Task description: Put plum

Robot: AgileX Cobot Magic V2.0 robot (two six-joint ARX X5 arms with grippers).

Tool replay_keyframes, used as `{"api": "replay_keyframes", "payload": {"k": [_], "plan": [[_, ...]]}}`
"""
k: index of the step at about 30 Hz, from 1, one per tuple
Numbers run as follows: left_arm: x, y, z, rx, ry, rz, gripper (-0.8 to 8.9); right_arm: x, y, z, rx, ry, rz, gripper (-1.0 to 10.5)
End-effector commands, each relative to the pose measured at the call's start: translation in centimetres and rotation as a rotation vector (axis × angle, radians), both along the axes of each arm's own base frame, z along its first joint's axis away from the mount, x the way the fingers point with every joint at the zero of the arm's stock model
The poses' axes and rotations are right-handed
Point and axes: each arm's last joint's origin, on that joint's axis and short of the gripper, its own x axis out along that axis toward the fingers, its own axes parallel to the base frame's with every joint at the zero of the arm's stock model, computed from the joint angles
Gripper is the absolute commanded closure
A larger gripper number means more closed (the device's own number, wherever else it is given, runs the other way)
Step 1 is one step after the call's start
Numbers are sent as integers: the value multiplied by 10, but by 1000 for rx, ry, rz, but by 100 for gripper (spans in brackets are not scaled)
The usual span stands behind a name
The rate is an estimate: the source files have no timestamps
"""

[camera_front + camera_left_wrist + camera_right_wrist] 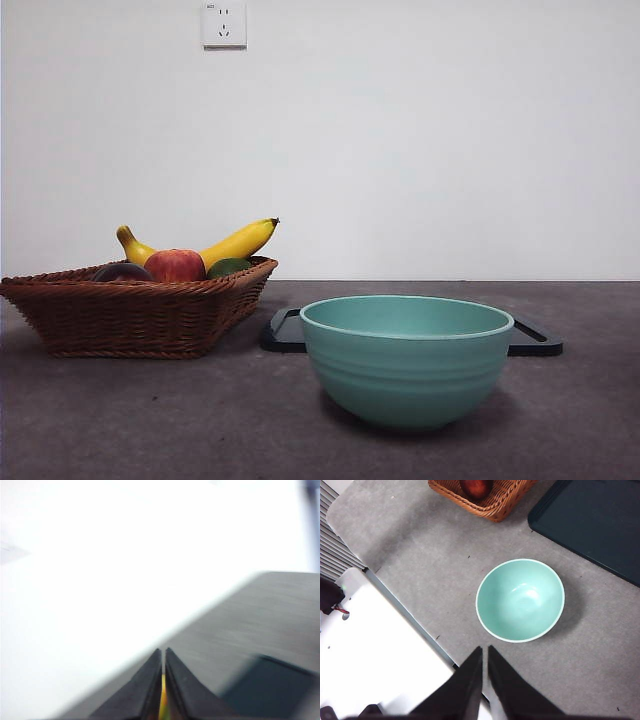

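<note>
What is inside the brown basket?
The basket holds a yellow banana, a red-and-yellow apple, a dark plum and a green fruit. Only their tops show over the rim; anything lower down is hidden by the woven wall.

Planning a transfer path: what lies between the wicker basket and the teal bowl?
Only bare grey tabletop, shown in the right wrist view, separates the wicker basket from the teal bowl; the dark tray sits off to one side.

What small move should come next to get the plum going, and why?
Probably swing one arm over the basket and open its jaws above the plum. Both grippers, left and right, look shut, empty and away from it; the bowl sits empty.
</note>
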Motion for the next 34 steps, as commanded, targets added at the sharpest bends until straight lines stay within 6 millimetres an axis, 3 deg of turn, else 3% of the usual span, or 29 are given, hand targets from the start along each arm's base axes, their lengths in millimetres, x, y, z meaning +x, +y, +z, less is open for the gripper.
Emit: {"api": "replay_keyframes", "payload": {"k": [1, 8, 17, 24, 34], "plan": [[-1, 6, -23, -15, -60, 147, 804, 1, 1, 4, 6, -22, 13, 940], [-6, 16, -95, -53, -5, 418, 804, 1, 1, 4, 6, -23, 13, 940], [-7, 21, -171, -112, 107, 515, 804, 1, 1, 4, 6, -23, 13, 940], [-6, 21, -204, -126, 153, 516, 804, 1, 1, 4, 6, -23, 13, 940], [-4, 21, -232, -135, 261, 522, 803, 1, 1, 4, 6, -23, 13, 940]]}}
